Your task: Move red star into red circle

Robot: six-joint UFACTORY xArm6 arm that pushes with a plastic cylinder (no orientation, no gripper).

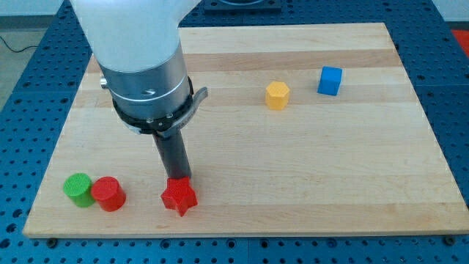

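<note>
Ending in a bare rod with no jaws, the end effector sets my tip (178, 179) low behind the red star (180, 196). Left of the star on the surface (293, 169) stands the red circle (109, 193), with the green circle (78, 189) touching its far side.

You can't see my tip: the red star (179, 196) covers the rod's lower end, so contact there can't be judged. The arm (139, 59) above the star is cut off by the view's top edge, hiding the board (293, 169) behind it.
</note>
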